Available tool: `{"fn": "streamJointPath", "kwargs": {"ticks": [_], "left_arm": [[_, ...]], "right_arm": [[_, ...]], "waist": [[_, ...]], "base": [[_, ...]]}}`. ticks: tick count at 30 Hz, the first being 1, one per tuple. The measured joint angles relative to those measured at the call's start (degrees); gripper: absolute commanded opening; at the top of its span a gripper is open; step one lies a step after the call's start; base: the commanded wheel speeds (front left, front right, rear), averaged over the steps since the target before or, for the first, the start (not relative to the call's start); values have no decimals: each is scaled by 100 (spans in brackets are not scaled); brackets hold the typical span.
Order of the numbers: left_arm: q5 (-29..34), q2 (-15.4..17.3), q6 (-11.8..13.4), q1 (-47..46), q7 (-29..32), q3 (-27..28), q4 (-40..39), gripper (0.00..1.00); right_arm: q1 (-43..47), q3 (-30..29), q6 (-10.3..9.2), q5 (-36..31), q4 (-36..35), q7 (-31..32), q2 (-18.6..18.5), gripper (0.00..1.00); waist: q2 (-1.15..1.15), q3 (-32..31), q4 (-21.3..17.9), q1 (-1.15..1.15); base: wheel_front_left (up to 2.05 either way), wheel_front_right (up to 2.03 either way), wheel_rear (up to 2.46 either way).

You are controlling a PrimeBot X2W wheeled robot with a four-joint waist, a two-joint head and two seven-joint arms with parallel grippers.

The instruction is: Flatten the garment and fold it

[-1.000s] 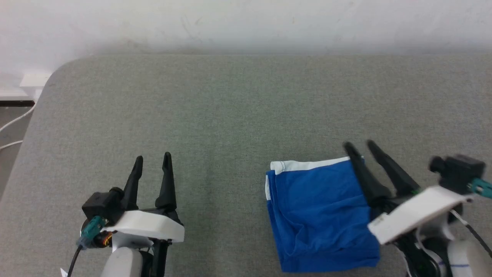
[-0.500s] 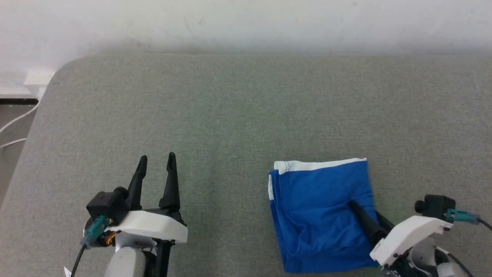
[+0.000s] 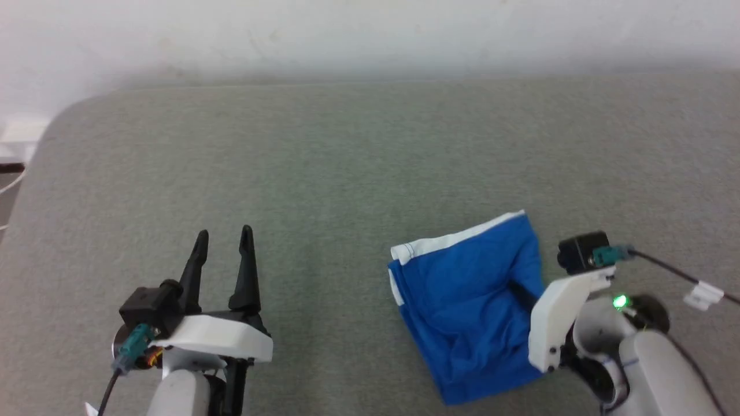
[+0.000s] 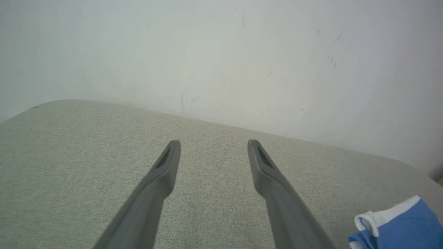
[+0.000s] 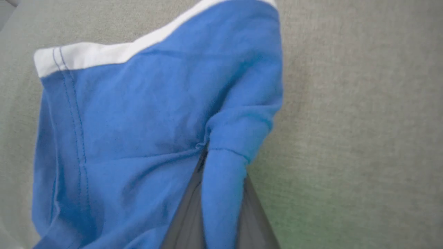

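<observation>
Garment dragged askew; right gripper clamped on its right-edge fold; left gripper spread.

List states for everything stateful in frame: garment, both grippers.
garment: folded into a compact stack on the grey table, right edge bunched, not lying flat.
right gripper: shut on garment, a fold of blue fabric clamped between its fingers.
left gripper: open, empty, apart from the garment.
</observation>
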Motion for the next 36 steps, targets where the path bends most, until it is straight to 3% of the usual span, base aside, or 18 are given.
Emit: {"fn": "streamJointPath", "kwargs": {"ticks": [5, 11, 18, 24, 36], "left_arm": [[158, 1, -59, -15, 0, 84, -121, 100], [430, 34, -108, -267, 1, 116, -315, 100], [722, 343, -108, -430, 3, 121, -515, 100], [845, 573, -151, -708, 191, 35, -806, 100], [970, 795, -198, -1013, 521, -116, -1432, 100]], "right_arm": [[-687, 800, 1, -669, -141, 254, -822, 0], [-1630, 1269, 5, -1114, 404, -116, -1571, 0], [-2520, 914, 7, -1572, 1405, -844, -1495, 0], [-3058, 178, 7, -2011, 2235, -1427, -1423, 0], [-3959, -1263, 8, -2892, 3382, -2368, -1608, 0]], "waist": [[0, 108, -418, 0], [0, 322, -1044, 0], [0, 708, -1827, 0], [0, 1223, -2324, 1], [0, 2302, -2555, 1]], "base": [[0, 0, 0], [0, 0, 0], [0, 0, 0], [0, 0, 0], [0, 0, 0]]}}
